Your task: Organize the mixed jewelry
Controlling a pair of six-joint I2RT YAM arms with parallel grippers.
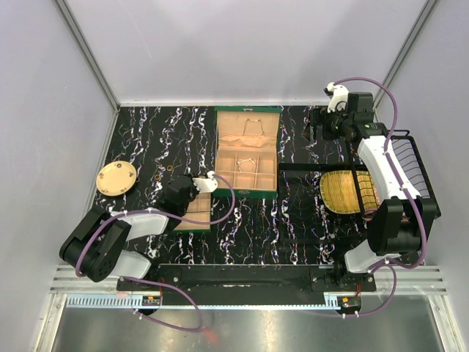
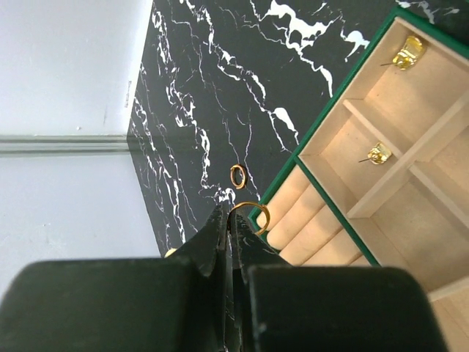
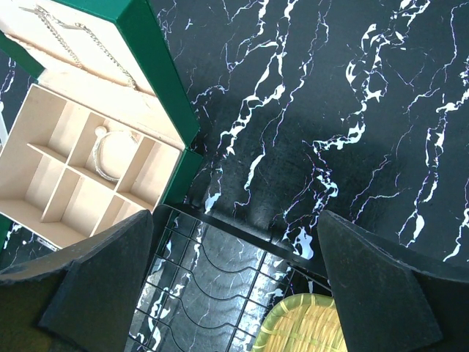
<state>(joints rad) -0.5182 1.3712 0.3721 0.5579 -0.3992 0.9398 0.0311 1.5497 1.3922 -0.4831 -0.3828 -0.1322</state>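
Close view from the left wrist: the left gripper point(image 2: 227, 218) is fully closed. Its black fingertips appear to pinch the edge of a thin gold-toned ring point(image 2: 253, 211). The ring hangs at the corner of the open green jewellery box with tan compartments point(image 2: 344, 143), beside its padded ring rolls point(image 2: 302, 220). A second, smaller gold ring point(image 2: 238, 174) lies on the black marble-patterned tabletop point(image 2: 198, 95) just beyond. Two small gold pieces point(image 2: 377, 152) sit in box compartments.

From the right wrist, the right gripper point(image 3: 236, 220) stands wide open and empty, well apart from the left arm. A whitish bracelet-like loop point(image 3: 110, 154) lies in one compartment and a thin pale chain point(image 3: 73, 40) in the lid.

The hold looks slight, on the rim only. The ring could twist or slip free and roll across the smooth table. Lowering too early could catch it on the box wall rather than seat it between the rolls.
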